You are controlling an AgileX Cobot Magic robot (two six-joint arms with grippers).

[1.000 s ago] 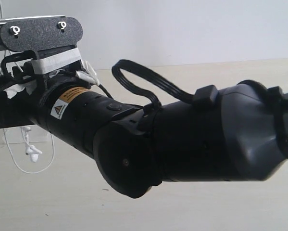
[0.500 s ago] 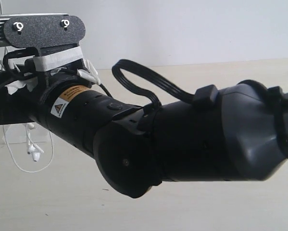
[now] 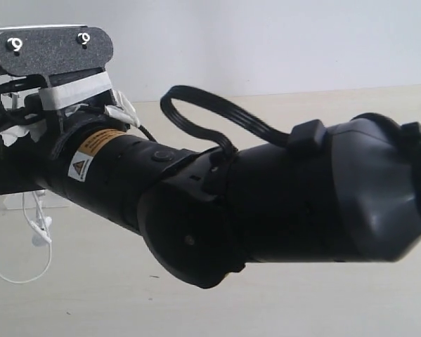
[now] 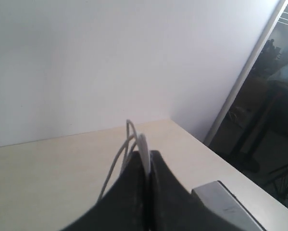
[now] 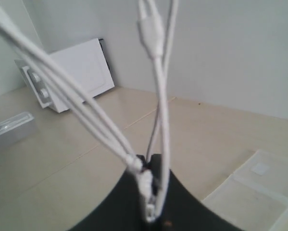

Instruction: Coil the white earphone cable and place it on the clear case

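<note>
Aloft, white earphone cable [image 5: 160, 96] pinched in closed left gripper [image 4: 147, 160], also in closed right gripper [image 5: 151, 169]

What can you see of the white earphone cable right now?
The white earphone cable is a thin, glossy white wire, held up in several slack strands. The right gripper is shut on a bunch of strands, one carrying a small splitter piece; the left gripper pinches more loops. In the exterior view the earbuds dangle beside a hanging loop. None of it shows on the clear case.
</note>
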